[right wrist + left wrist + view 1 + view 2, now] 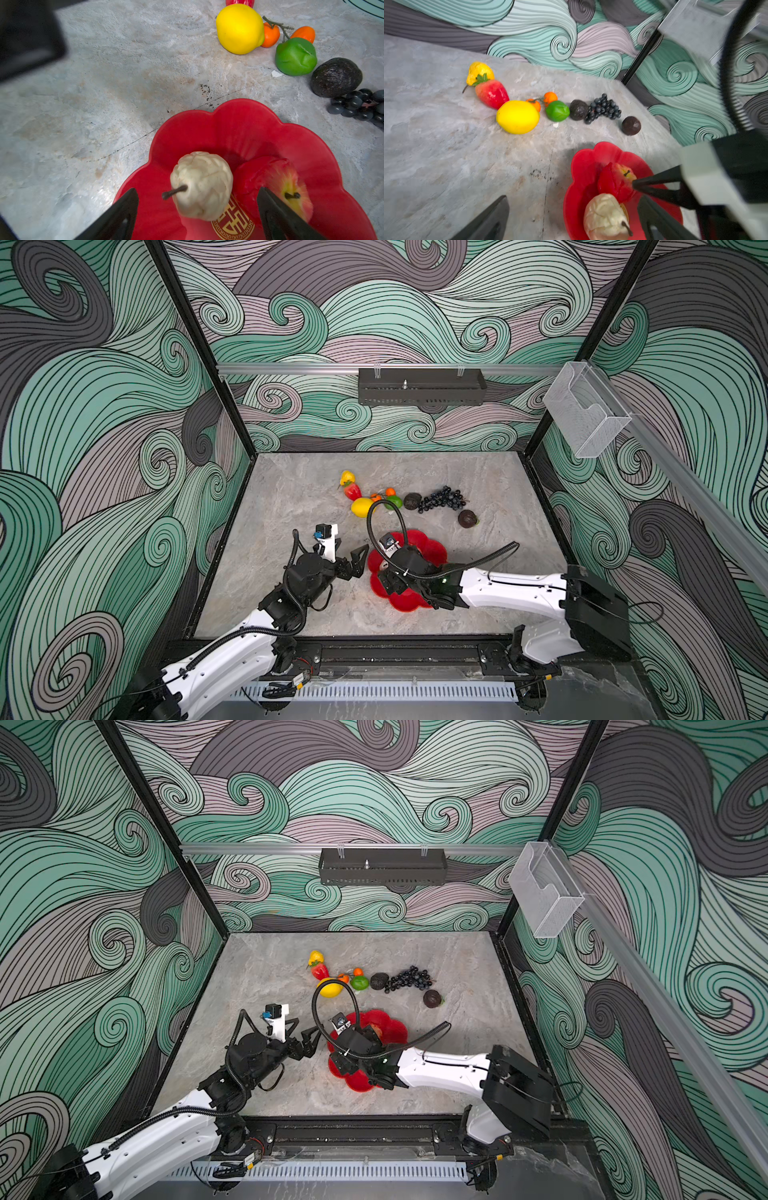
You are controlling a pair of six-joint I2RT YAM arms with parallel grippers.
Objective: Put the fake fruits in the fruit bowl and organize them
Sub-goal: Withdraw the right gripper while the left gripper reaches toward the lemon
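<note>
One pale pear (201, 182) and one red apple (276, 178) lie in the single red bowl (228, 128); nine other fruits (518, 117) sit beyond it. The right gripper (197, 190) is above the pear, jaws apart, and the left gripper (357, 562) gapes beside the bowl.

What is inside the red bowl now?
Inside the fruit bowl lie a beige pear and a red apple. The pear covers part of a gold emblem on its floor. The floor under both fruits is hidden.
</note>
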